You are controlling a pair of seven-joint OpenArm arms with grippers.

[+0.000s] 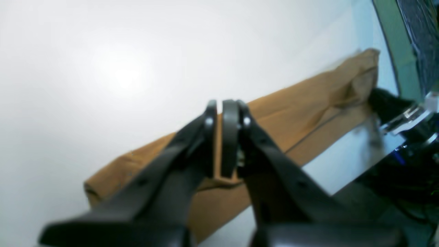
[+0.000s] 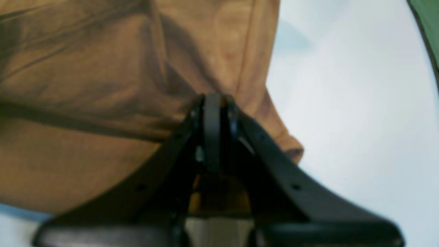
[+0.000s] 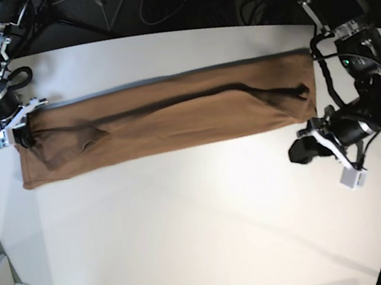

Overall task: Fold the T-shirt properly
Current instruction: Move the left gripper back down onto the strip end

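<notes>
Left wrist: my left gripper (image 1: 223,103) is shut on nothing, above the T-shirt (image 1: 291,113).
Right wrist: my right gripper (image 2: 212,99) is clamped on the shirt's edge.
Base: the T-shirt (image 3: 173,120) lies as a long band across the white table (image 3: 188,222), stretched out from my right gripper.

T-shirt (image 3: 173,120) lies stretched across the table (image 3: 189,229), a tool at each end

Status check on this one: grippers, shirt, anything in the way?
Left gripper shut on nothing, above the T-shirt. Right gripper shut on one end of it. Shirt a long band on the table. Nothing in the way.
</notes>
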